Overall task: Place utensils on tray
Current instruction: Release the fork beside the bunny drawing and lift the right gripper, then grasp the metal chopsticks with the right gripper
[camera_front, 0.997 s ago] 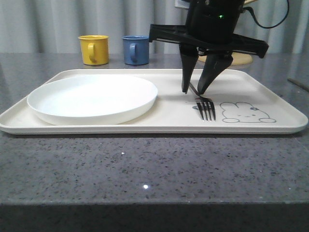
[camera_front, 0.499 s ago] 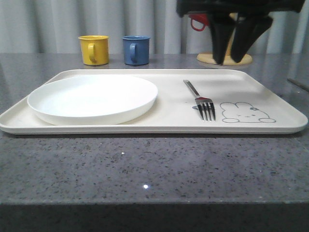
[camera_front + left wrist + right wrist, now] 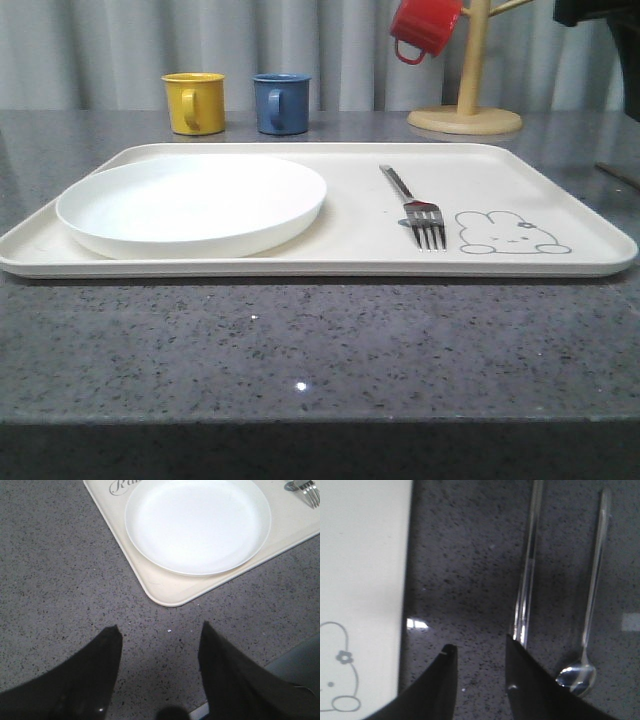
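Front view: fork and white plate are lying on the cream tray; chopsticks and spoon are waiting off to its right.

Right wrist view is showing the right gripper hanging over the dark counter just beside the tray's edge, its fingers narrowly parted and holding nothing. The chopsticks are lying together, one end near a fingertip, with the spoon beside them, farther from the tray. The next pick looks like the chopsticks: the gripper would do well to centre across both sticks, descend until the tips are touching the counter, and close on them as a pair, since thin flat metal is likely to slip. The left gripper is hovering wide apart and empty over the counter near the tray corner holding the plate.
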`<state>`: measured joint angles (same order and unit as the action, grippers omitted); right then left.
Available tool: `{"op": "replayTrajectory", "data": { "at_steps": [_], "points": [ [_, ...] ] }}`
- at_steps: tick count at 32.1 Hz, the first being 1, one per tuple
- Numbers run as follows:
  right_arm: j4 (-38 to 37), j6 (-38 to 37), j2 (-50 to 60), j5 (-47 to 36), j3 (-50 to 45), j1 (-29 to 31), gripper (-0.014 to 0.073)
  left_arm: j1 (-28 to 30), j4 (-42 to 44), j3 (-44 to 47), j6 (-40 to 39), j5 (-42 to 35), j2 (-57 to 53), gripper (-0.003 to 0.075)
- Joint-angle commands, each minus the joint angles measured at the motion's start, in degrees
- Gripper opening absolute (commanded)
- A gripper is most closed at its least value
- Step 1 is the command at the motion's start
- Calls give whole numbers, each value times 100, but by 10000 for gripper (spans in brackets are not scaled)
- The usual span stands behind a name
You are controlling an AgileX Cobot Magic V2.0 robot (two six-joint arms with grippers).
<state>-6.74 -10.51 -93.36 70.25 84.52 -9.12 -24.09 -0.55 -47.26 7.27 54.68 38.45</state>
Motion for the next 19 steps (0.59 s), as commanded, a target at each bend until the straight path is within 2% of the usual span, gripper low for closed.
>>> {"op": "replayTrajectory", "data": {
  "at_steps": [1, 7, 19],
  "points": [
    [294, 442, 266, 103, -88, 458, 276, -42, -5, -144, -67, -343, 13, 356],
    [567, 801, 266, -1, -525, 988, 276, -42, -5, -144, -67, -343, 13, 356],
    [743, 875, -89, -411, -719, 1041, 276, -42, -5, -144, -67, -353, 13, 356]
  ]
}}
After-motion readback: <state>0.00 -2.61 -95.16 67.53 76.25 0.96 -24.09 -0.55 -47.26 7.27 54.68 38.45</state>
